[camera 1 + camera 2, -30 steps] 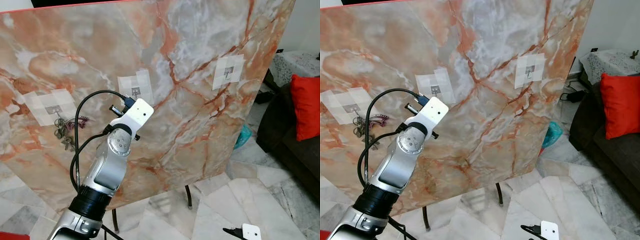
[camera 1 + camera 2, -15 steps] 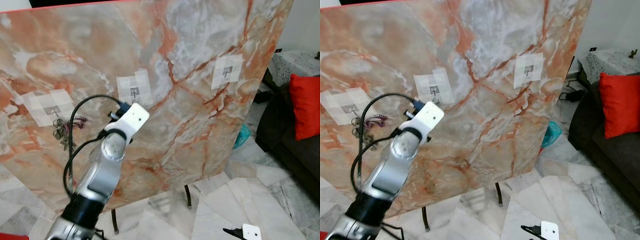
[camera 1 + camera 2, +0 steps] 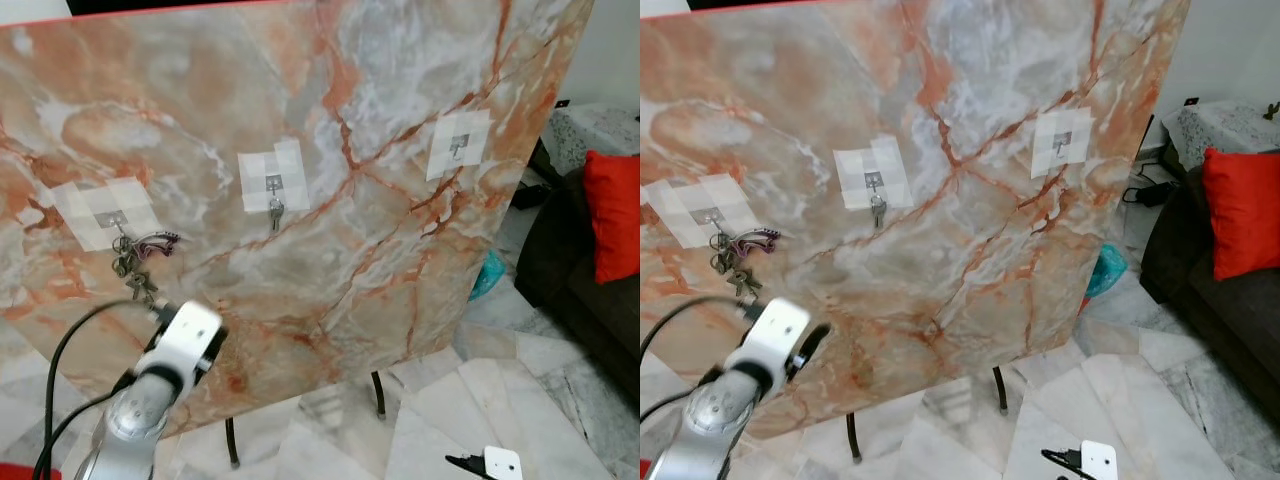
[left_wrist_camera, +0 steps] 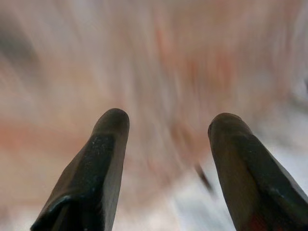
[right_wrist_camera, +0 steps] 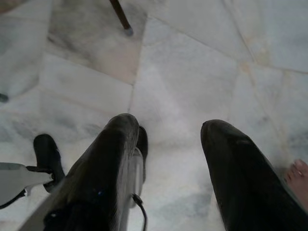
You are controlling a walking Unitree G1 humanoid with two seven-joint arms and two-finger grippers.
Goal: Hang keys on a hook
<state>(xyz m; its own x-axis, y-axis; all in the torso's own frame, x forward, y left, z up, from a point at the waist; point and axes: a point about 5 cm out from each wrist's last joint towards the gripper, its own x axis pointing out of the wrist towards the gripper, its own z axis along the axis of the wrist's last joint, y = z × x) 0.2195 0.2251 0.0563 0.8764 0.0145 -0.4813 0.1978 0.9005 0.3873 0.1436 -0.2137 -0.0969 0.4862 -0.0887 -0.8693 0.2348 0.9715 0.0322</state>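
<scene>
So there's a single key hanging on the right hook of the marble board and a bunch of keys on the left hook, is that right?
Not quite. The single key hangs on the middle hook, not the right hook, which is bare. The bunch of keys is on the left hook, as the left eye view shows.

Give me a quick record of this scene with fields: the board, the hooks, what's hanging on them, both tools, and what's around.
board: marble-patterned panel, upright on thin legs
hooks: three taped patches; left hook, middle hook, right hook
left hook load: key bunch
middle hook load: single key
right hook load: bare
left tool: open, holding nothing, facing the board, view blurred
right tool: open, low, pointing at the floor
surroundings: dark sofa with red cushion, a person's toes
</scene>
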